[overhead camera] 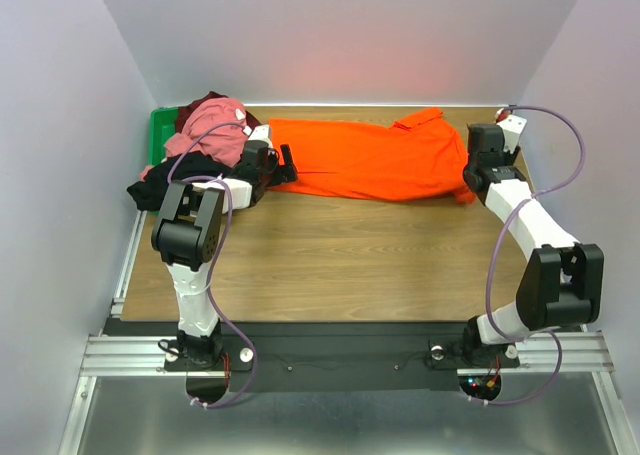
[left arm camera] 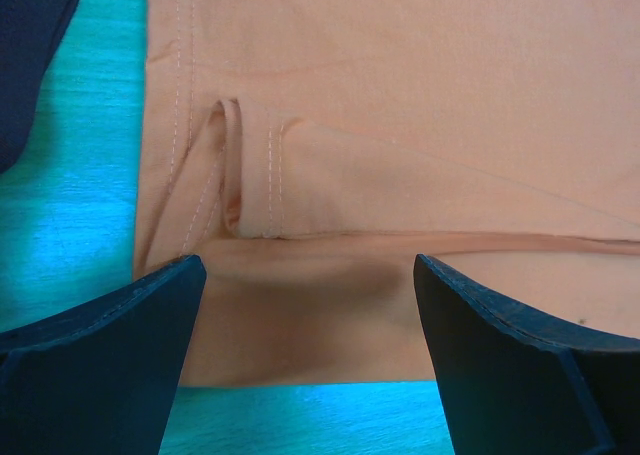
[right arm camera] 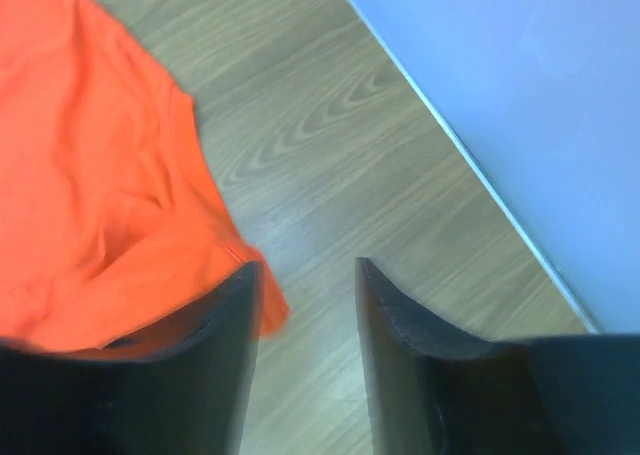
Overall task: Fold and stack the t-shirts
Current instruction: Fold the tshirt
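the left gripper (left arm camera: 310,270) stands at its widest and empty. both fingers are spread over the left end of the orange shirt (left arm camera: 420,105), with a stitched hem (left arm camera: 180,125) and a small fold of cloth just ahead of the tips. the right gripper (right arm camera: 308,267) is partly open with nothing pinched, and bare table (right arm camera: 330,125) shows between its fingers. the shirt's right corner lies just beside one finger, perhaps touching it.

in the top view the orange shirt lies lengthwise across the back of the table, roughly flat but rumpled, with one arm at each end. the other shirts are heaped at the back left corner, over the green bin (overhead camera: 157,140): a pink shirt (overhead camera: 215,125), a maroon shirt (overhead camera: 188,113) and a black shirt (overhead camera: 170,185).

from the way it lies, the cloth looks light, thin and limp. it will likely sag and drag rather than hold a shape, and a single layer could slip out of a shallow pinch. the doubled, stitched edges look like the firmest places to take hold: the hem under the left gripper and the corner by the right one. lifting both ends evenly should keep it from bunching. the loose fold by the hem could get caught in the grip.
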You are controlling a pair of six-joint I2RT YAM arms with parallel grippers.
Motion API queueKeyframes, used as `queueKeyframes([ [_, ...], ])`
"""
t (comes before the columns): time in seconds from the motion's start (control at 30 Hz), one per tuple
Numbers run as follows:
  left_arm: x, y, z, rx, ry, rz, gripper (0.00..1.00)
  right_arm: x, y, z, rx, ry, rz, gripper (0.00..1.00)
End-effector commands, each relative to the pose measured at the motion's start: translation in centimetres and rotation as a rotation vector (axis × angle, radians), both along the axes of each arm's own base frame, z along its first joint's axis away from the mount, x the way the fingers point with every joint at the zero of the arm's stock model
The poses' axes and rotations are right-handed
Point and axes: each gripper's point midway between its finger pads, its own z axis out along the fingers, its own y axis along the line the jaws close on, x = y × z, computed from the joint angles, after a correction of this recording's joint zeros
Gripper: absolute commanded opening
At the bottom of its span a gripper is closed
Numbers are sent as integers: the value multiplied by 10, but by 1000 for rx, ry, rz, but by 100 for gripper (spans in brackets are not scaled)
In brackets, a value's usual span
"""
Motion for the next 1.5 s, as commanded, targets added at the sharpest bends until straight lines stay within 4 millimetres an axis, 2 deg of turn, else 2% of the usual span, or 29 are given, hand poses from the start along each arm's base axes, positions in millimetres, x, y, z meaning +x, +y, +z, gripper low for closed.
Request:
queueKeyframes([
  [0.0, -2, 6, 3, 7, 1, 19, 99, -14, -18, 19, -54, -47, -97, 63],
  [0.03, -2, 6, 2, 7, 1, 19, 98, -16, -17, 13, -43, -45, -104, 73],
  [0.1, -2, 5, 3, 7, 1, 17, 98, -19, -13, 11, -11, -59, -86, 85],
  [0.27, -3, 5, 2, 7, 3, 12, 98, -18, 20, -17, 136, -25, 75, 88],
  [0.37, -2, 4, -1, 7, 7, 8, 99, -23, 23, -34, 153, 16, 79, 95],
  [0.4, -2, 3, -1, 6, 9, 5, 99, -24, 23, -46, 157, 51, 72, 98],
  [0.5, -3, 3, -1, 7, 11, 3, 99, -27, 20, -69, 209, 98, 56, 100],
  [0.53, -3, 3, -1, 6, 9, 3, 98, -34, 8, -84, 243, 126, 17, 100],
  [0.63, -4, 4, -1, 4, 11, 2, 99, -35, 4, -110, 336, 176, 19, 99],
  [0.87, -3, 3, -2, 5, 13, -5, 98, -45, 8, -137, 366, 238, 14, 99],
  [1.07, -4, 3, -1, 1, 12, -7, 99, -45, 9, -147, 376, 266, 16, 96],
  [1.27, -4, 3, -2, 1, 14, -7, 98, -43, 5, -145, 362, 251, 4, 76],
  [1.47, -4, 3, -1, 1, 12, -3, 99, -35, -1, -158, 354, 287, 1, 57],
])
